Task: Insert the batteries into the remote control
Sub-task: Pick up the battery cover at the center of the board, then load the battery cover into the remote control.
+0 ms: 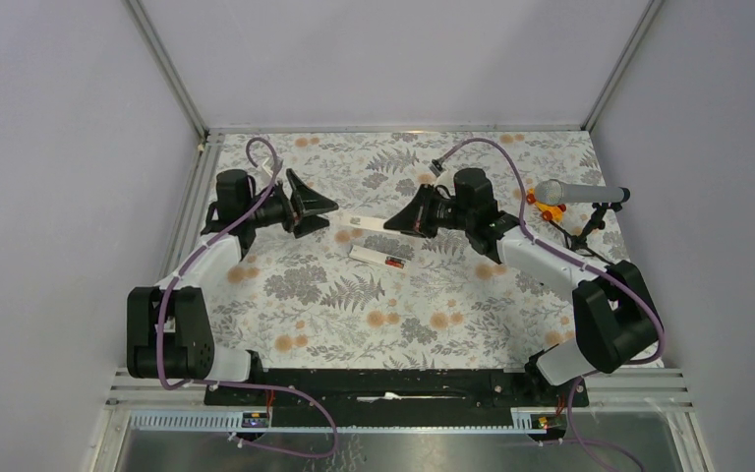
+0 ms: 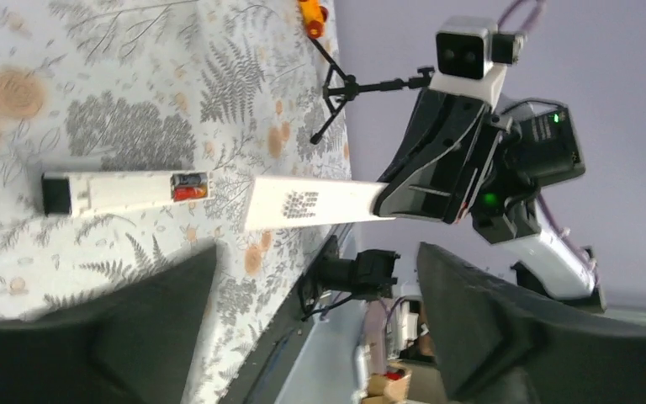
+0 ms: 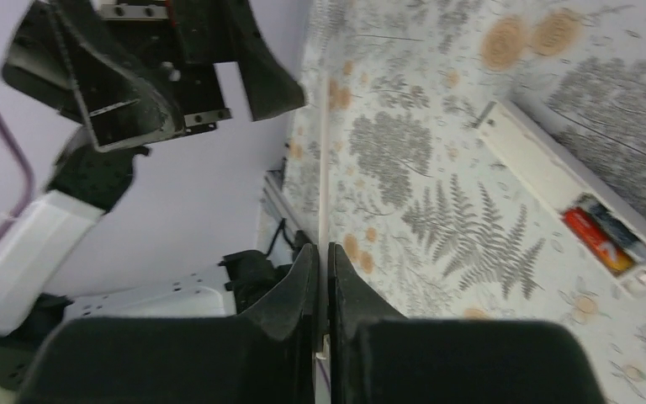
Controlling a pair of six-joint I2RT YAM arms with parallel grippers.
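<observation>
The remote control (image 1: 377,257) lies flat near the centre of the tabletop (image 1: 334,324). A red battery (image 1: 394,261) shows in its open compartment at the 3 o'clock end. Just at 12 o'clock of it, the right claw (image 1: 391,224) is pinched tight on one end of a thin white cover strip (image 1: 362,222). The left claw (image 1: 326,213) gapes wide, holding nothing, at 9 o'clock of the strip's free end.

White remote (image 2: 122,191), seemingly red-black batteries (image 2: 189,187), floral table (image 1: 354,315).
</observation>
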